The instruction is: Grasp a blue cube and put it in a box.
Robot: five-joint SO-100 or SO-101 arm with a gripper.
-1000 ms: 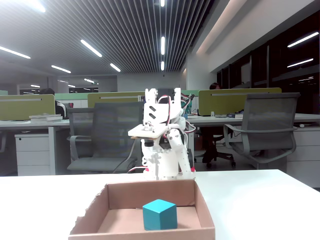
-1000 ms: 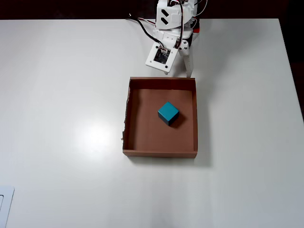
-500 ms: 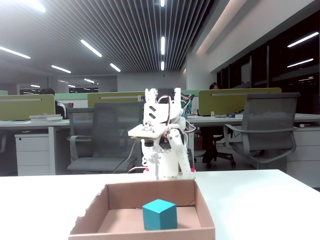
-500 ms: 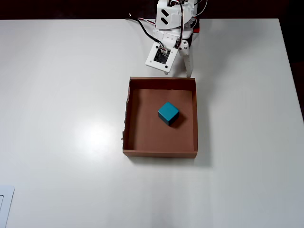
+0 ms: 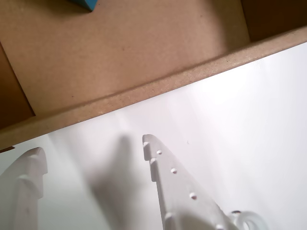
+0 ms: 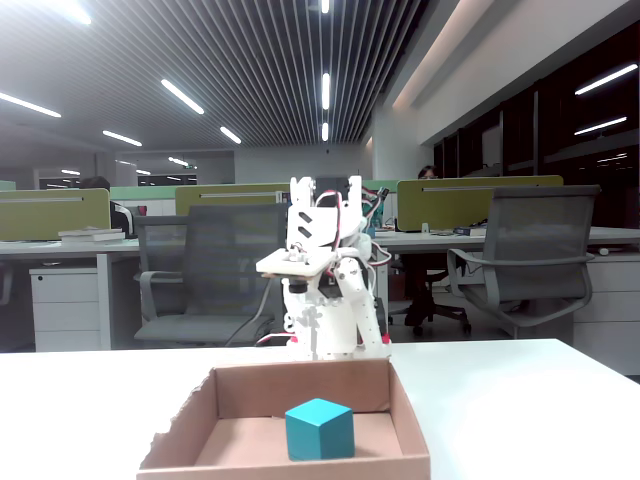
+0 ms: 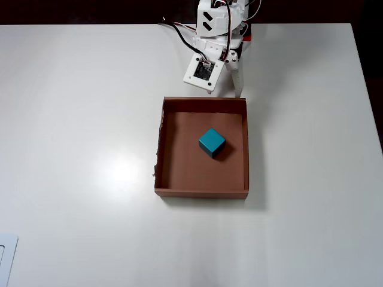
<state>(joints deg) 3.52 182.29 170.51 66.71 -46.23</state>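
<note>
The blue cube rests on the floor of the brown cardboard box, a little right of its centre in the overhead view. The fixed view shows the cube inside the box in front of the folded white arm. My gripper hangs just outside the box's far wall, above the white table. In the wrist view the gripper is open with only bare table between its fingers. The box wall runs just ahead of them, and a corner of the cube peeks in at the top edge.
The box's left wall has a ragged torn edge. White table spreads on all sides of the box. Office chairs and desks stand behind the table in the fixed view.
</note>
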